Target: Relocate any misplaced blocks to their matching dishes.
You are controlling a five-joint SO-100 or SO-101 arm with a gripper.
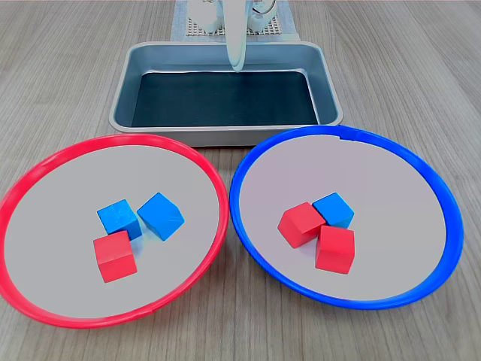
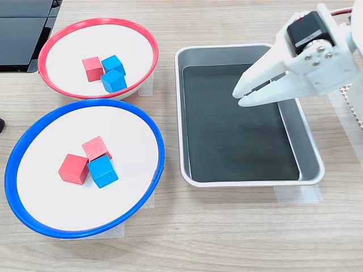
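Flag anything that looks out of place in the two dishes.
Two blue cubes sit in the red-rimmed round dish, and two red cubes sit in the blue-rimmed round dish. Each dish's third cube matches its rim.

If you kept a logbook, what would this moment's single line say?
gripper: shut, empty, over metal tray | red-rimmed dish: two blue cubes, one red | blue-rimmed dish: two red cubes, one blue

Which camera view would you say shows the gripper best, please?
The second exterior view: the whole gripper shows side-on above the tray, its tips nearly together. The first exterior view shows only one narrow white finger.
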